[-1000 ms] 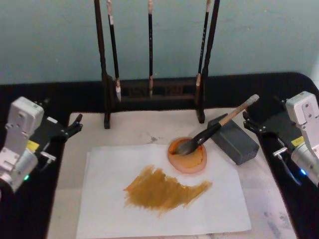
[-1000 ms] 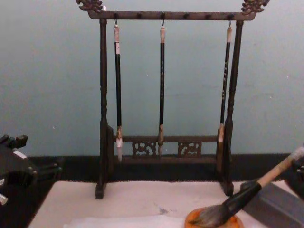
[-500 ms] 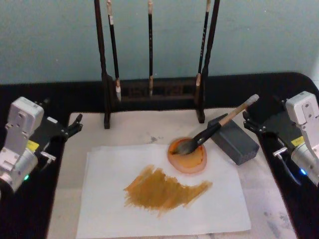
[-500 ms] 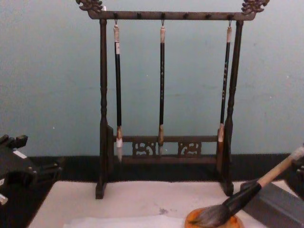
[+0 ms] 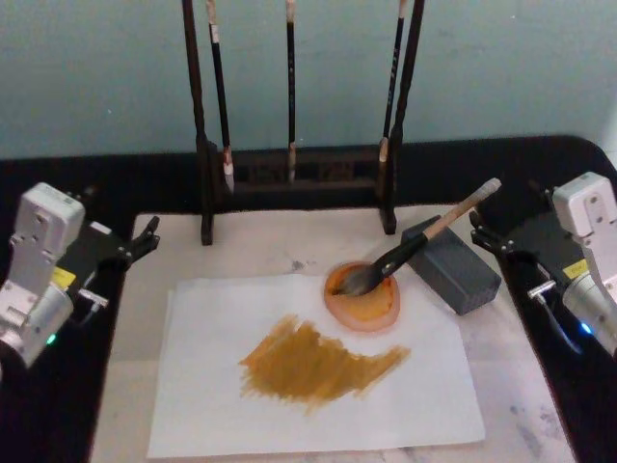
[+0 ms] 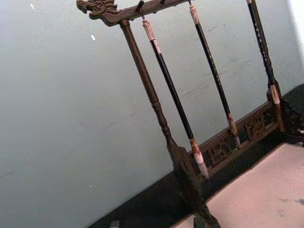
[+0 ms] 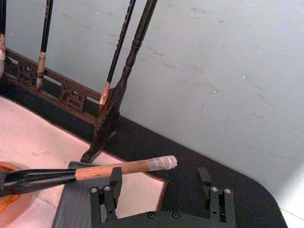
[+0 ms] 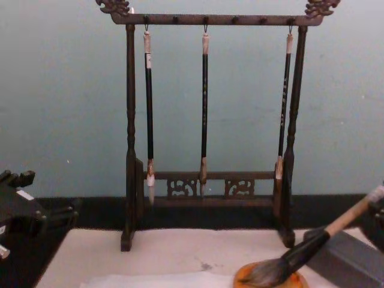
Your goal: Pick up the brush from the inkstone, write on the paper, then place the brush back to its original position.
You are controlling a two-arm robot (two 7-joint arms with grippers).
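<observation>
As the brush (image 5: pixel 424 241) lies with its bristles in the inkstone (image 5: pixel 371 318) and its handle propped on the grey block (image 5: pixel 458 275), beside the ochre-smeared paper (image 5: pixel 212 405), the return step looks done, and nothing more seems called for from the left claw (image 5: pixel 145 239) or the right claw (image 5: pixel 477 236), both spread wide and empty at the worktop's (image 5: pixel 116 183) sides.

Head view: brush rack (image 5: pixel 294 176) loses its top bar past the upper edge, and the three hanging brushes (image 5: pixel 290 87) are cropped with it.

Chest view: inkstone (image 8: pixel 240 278) cut by the bottom edge. Paper (image 8: pixel 156 280) is a bare sliver there. Grey block (image 8: pixel 351 258) clipped at the lower right corner.

Right wrist view: the brush (image 7: pixel 118 168) runs off the edge before its bristles.

Smudge (image 8: pixel 204 264) on the mat (image 8: pixel 180 246) too small to make out.
</observation>
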